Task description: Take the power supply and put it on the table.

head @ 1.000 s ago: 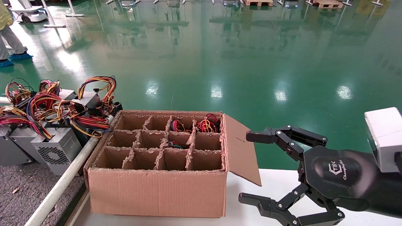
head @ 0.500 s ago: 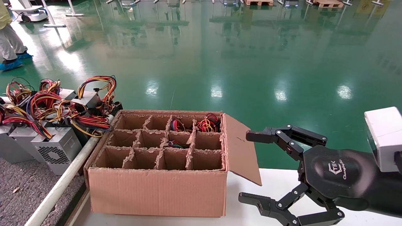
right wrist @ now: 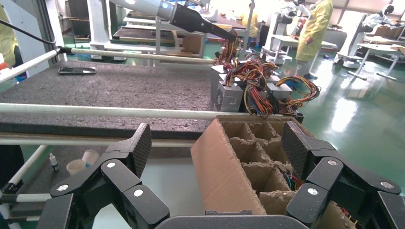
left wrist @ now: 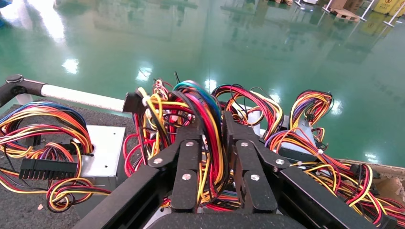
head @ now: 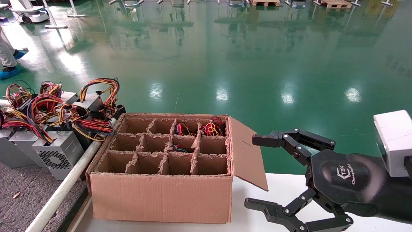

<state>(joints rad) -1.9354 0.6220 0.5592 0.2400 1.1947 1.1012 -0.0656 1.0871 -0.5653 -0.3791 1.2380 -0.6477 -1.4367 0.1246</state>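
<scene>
**Item in hand.** Power supply [left wrist: 205,102], gripped by its loom of red, yellow and orange wires. Its case is mostly hidden beneath the left hand [left wrist: 214,125], which is drawn narrow with the wires pinched between its fingers. It sits among the cluster at the far edge of the felt tabletop [head: 19,199], close to the white rail [head: 61,190]. Whether the case already rests on the felt cannot be told.

**Handling note (judgement).**
- Bring the case down flat on bare felt.
- Let go only once the weight is off the wires, since a wire grip lets the case swing.
- The looms of the neighbouring units [head: 56,154] lie tangled close by, so pull away straight and slowly to avoid dragging one along.

**Right hand** [head: 254,171]. Spread wide and empty, idle over the white tabletop [head: 283,183] beside the cardboard box [head: 161,196].

**Counts.**
- Grey cases on the felt: at least five in the head view (wires hide the rest).
- Cardboard box: one, with twelve compartments in three rows of four.
- Compartments showing wires: three, these being the two at the back right corner and the one directly in front of the left of those two.
- Compartments showing nothing: nine.
- Phone [right wrist: 76,70]: one, on the felt.
- Hands: two.
</scene>
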